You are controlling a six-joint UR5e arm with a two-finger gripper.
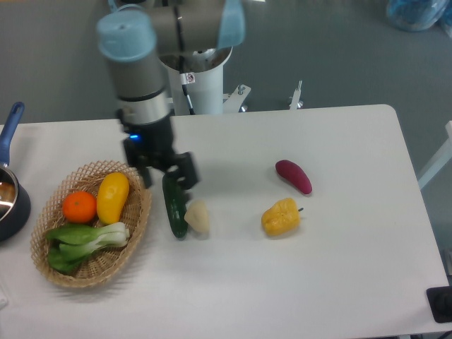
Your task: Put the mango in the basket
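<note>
The mango (113, 198), yellow shading to orange, lies inside the wicker basket (138, 229) at the left of the table, next to a round orange (79, 206) and a green bok choy (85, 240). My gripper (164, 174) hangs just right of the basket's far right rim, above the top end of a cucumber (175, 208). Its jaws stand apart and hold nothing. The gripper is apart from the mango.
A whitish garlic-like item (198, 217) lies against the cucumber. A yellow bell pepper (281, 217) and a purple sweet potato (293, 176) lie mid-right. A dark blue pot (8, 201) stands at the left edge.
</note>
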